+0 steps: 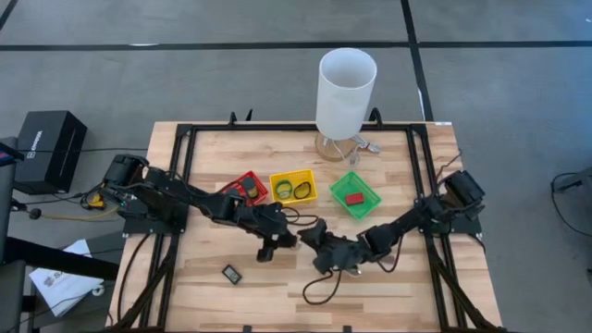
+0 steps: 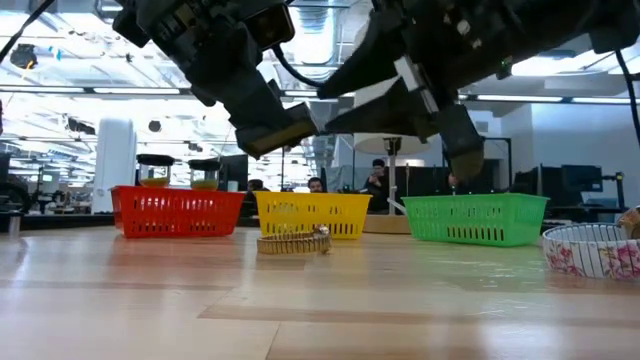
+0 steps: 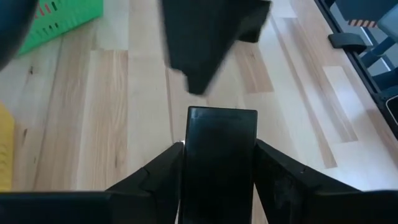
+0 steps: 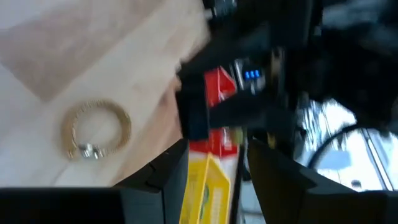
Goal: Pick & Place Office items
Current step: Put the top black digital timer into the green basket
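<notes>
My left gripper (image 1: 271,245) (image 3: 219,146) hangs over the table's middle, shut on a black rectangular piece (image 3: 221,143). My right gripper (image 1: 310,239) (image 4: 217,155) faces it from the right, close by and open, with nothing between its fingers. A gold ring (image 2: 293,240) (image 4: 96,130) lies flat on the wood below the two grippers. A small dark rectangle (image 1: 231,274) lies flat nearer the near edge. A red piece (image 1: 354,197) sits in the green basket, thin rings (image 1: 294,191) lie in the yellow one, and dark pieces (image 1: 246,191) in the red one. My left gripper pinches the black rectangular piece between its two fingers, one finger (image 3: 161,171) on each long side (image 3: 189,168). The piece lies along the fingers, and its free end (image 3: 221,115) sticks out past their tips. It is lifted clear of the table.
Red (image 1: 242,183), yellow (image 1: 293,176) and green (image 1: 370,205) baskets stand in a row behind the grippers. A tall white cylinder (image 1: 347,92) stands at the far edge. A black cable loop (image 1: 319,289) hangs from my right arm. A flowered rim (image 2: 600,250) shows at the right.
</notes>
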Available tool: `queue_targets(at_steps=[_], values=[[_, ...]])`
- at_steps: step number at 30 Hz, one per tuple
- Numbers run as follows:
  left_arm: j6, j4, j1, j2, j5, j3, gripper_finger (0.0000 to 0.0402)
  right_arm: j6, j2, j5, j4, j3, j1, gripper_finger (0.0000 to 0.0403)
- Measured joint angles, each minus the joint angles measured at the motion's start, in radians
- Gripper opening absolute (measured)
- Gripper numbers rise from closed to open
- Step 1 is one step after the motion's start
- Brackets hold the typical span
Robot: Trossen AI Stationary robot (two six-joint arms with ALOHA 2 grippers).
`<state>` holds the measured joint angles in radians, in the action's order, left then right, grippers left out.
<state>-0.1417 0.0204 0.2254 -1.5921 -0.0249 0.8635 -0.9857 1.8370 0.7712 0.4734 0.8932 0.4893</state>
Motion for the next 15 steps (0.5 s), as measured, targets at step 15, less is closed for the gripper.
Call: queue_targets(at_steps=[15], values=[[0.005, 0.070, 0.000, 0.000, 0.001, 0.000, 0.0164, -0.030, 0.000, -0.122, 0.032, 0.000, -0.031, 0.0158]])
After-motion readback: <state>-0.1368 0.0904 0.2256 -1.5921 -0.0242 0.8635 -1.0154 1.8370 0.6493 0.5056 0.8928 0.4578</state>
